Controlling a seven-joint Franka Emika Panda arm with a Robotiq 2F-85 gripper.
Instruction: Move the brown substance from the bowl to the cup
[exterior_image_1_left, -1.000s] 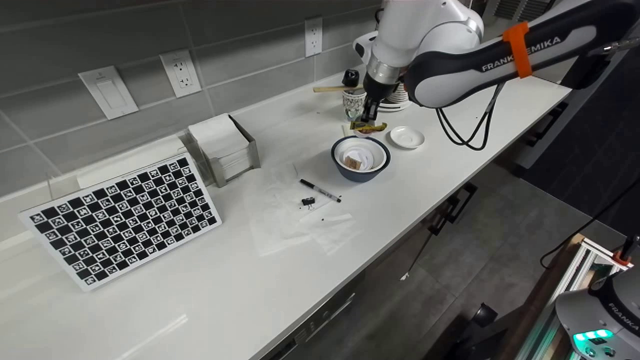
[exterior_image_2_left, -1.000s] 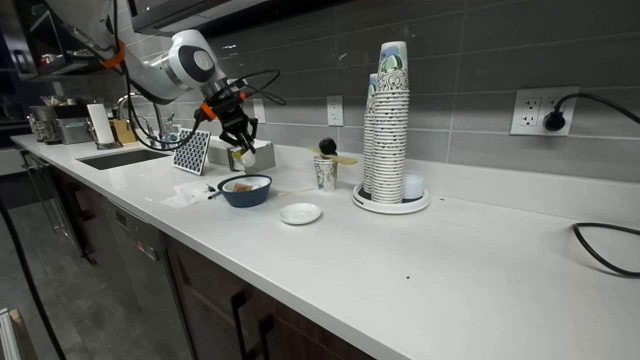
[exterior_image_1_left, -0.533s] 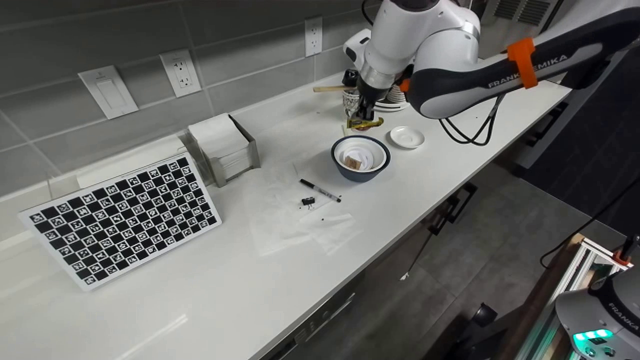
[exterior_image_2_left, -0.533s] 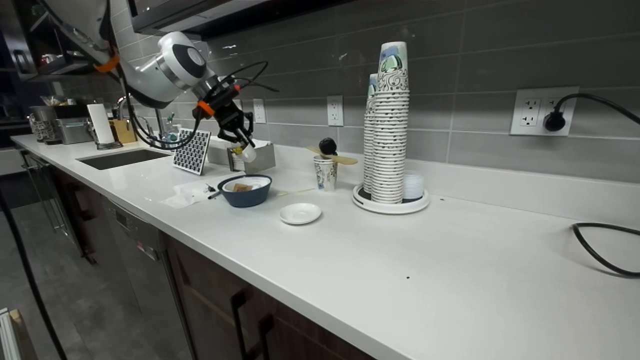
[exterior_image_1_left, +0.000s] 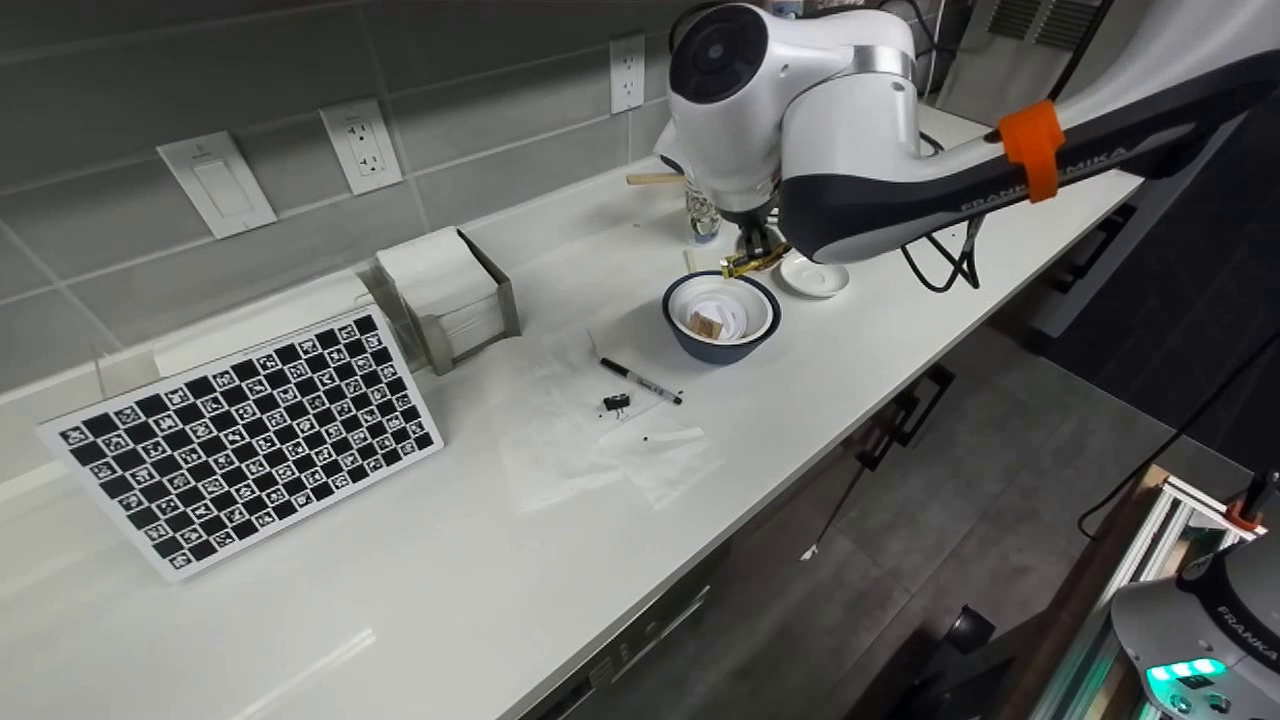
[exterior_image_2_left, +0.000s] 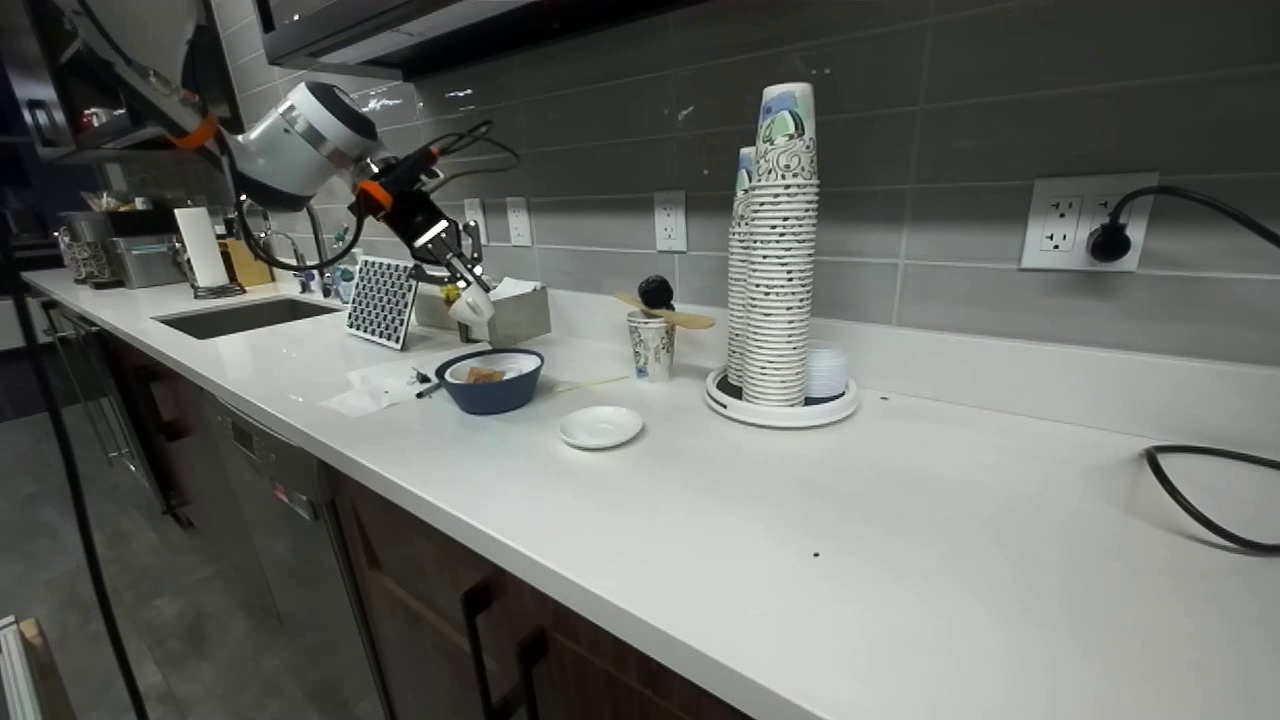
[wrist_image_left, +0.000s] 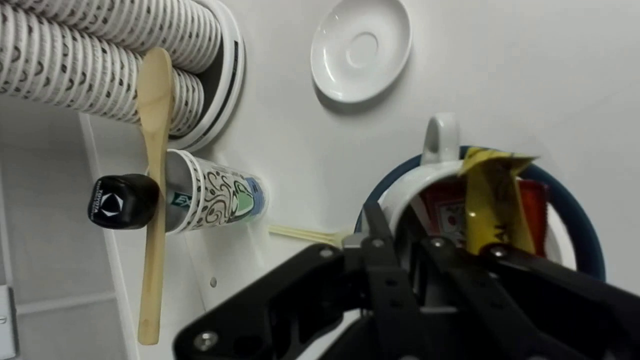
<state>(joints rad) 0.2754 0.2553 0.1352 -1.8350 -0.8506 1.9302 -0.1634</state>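
Holding, wrist view: a white cup (wrist_image_left: 406, 189) with a handle is pinched by its wall between the two black fingers (wrist_image_left: 379, 225) of the gripper (wrist_image_left: 393, 220), with a narrow gap between them.
Inside the white cup: a red packet (wrist_image_left: 447, 205) and a yellow packet (wrist_image_left: 492, 205) are seen.
Blue bowl (wrist_image_left: 582, 222): it is partly hidden by the white cup.
White saucer (wrist_image_left: 350, 75): it is set on the white counter (wrist_image_left: 290, 125), apart from the blue bowl.
Swirly paper cup (wrist_image_left: 230, 195): a wooden spoon (wrist_image_left: 157, 145) is laid across its top, with a black thing (wrist_image_left: 122, 201) marked TOYOTA.
Brown packet (exterior_image_1_left: 705, 326): in an exterior view, it is seen in the blue bowl, with a round white piece (exterior_image_1_left: 735, 315) there too.
Marker (exterior_image_1_left: 640, 381): it is laid on the white counter near the blue bowl, with a black scrap (exterior_image_1_left: 616, 402) and a thin white sheet (exterior_image_1_left: 560, 470) close by.
Checkered board (exterior_image_1_left: 250, 440): it is propped at a slant, near a metal napkin holder (exterior_image_1_left: 507, 300).
White cup: in an exterior view, it is held up, tipped to one side, with space seen between it and the blue bowl.
Paper cup stacks (exterior_image_2_left: 782, 290): they are stood on a round tray (exterior_image_2_left: 780, 419).
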